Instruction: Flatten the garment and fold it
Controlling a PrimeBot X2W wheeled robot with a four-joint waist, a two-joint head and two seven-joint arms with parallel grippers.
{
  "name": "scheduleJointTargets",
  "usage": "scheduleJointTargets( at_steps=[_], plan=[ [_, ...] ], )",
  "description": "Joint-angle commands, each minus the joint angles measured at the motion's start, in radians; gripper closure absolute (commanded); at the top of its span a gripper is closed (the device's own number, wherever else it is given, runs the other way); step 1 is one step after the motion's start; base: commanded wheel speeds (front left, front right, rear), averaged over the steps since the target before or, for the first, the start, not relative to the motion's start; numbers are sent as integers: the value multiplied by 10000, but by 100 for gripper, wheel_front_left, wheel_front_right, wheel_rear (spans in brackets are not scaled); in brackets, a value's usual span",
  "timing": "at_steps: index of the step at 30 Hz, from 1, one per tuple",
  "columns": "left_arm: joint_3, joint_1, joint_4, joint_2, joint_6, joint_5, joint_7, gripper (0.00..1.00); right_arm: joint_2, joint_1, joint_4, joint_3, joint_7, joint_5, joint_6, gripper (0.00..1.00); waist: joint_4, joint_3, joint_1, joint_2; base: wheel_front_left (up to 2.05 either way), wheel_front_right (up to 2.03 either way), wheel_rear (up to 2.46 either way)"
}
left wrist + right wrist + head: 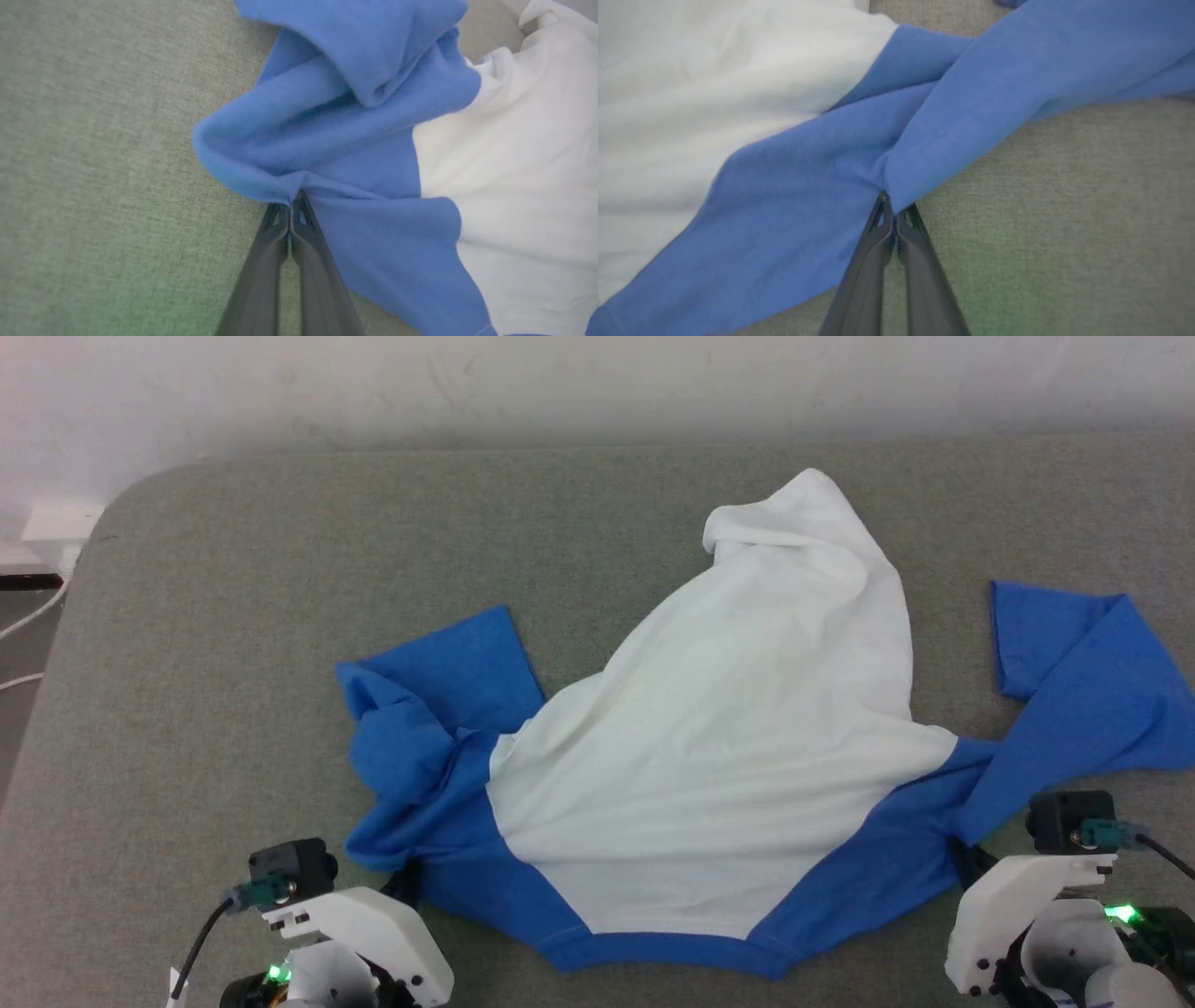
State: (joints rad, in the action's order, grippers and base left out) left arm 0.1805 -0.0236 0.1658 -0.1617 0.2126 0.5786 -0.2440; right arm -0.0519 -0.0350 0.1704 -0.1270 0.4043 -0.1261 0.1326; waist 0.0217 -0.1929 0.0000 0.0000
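One garment (pixel 728 747) is seen, spread across the middle of a grey-green woven surface (pixel 205 644) with its neck end nearest the robot; its body is white, and its two sleeves, its shoulders and the neck trim (pixel 653 950) are bright blue; the white body is drawn up into a crumpled peak (pixel 803 513) at the far end, and soft creases are spread across it; the left sleeve (pixel 420 709) is bunched and rolled over on itself, while the right sleeve (pixel 1083 691) is stretched outward with its end folded back.

Two grippers are counted, one at each shoulder; the left gripper (pixel 292 201) is pressed shut, its dark fingers brought together on a pinch of blue cloth at the left shoulder edge; the right gripper (pixel 893 205) is likewise closed, with its fingertips clamped on the blue fold where the right sleeve meets the shoulder; in the head view each white wrist housing is seen at a lower corner, lit by a small green light.

The surface is padded and rounded at its far left corner; behind it a pale, scuffed wall (pixel 523 383) is seen; at the far left, one white box (pixel 58 523) is set low against the wall, and a white cable (pixel 33 611) is trailed from it over a dark floor.
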Motion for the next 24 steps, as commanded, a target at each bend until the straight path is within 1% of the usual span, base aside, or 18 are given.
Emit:
scheduleJointTargets(
  at_steps=[1, 6, 9, 12, 14, 17, 21, 24],
  plan=[
    [-14, 12, 198, -78, 37, 43, 15, 100, 16, 219, 49, -25, 0, -112, -19, 100, -30, 55, 0, 0, 0, 0, 0],
    [-199, -26, -142, -96, -125, 114, 592, 100, 16, 544, -491, -70, -344, -771, -19, 100, -103, 347, 0, 0, 0, 0, 0],
    [-464, -35, -873, 73, -444, 570, 981, 100, 16, 831, -1314, -278, -285, -1073, -19, 100, -173, 559, 0, 0, 0, 0, 0],
    [-695, -120, -1919, 131, -901, 1158, 1079, 100, 16, 1007, -2506, -502, -23, -1268, -19, 100, -265, 757, 0, 0, 0, 0, 0],
    [-791, -299, -2682, 84, -1173, 1500, 976, 100, 16, 949, -3396, -546, 251, -1308, -19, 100, -325, 857, 0, 0, 0, 0, 0],
    [-927, -792, -3772, -88, -1389, 1842, 696, 100, 16, 523, -4713, -464, 753, -835, -19, 100, -432, 946, 0, 0, 0, 0, 0],
    [-1017, -1752, -4869, -249, -1385, 2221, 113, 100, -5, -576, -6013, -115, 1700, 18, -19, 100, -561, 988, 0, 0, 0, 0, 0],
    [-1169, -2712, -5172, -263, -1296, 2676, -330, 100, -272, -1639, -6368, 184, 2371, 121, -19, 100, -654, 875, 0, 0, 0, 0, 0]
  ],
)
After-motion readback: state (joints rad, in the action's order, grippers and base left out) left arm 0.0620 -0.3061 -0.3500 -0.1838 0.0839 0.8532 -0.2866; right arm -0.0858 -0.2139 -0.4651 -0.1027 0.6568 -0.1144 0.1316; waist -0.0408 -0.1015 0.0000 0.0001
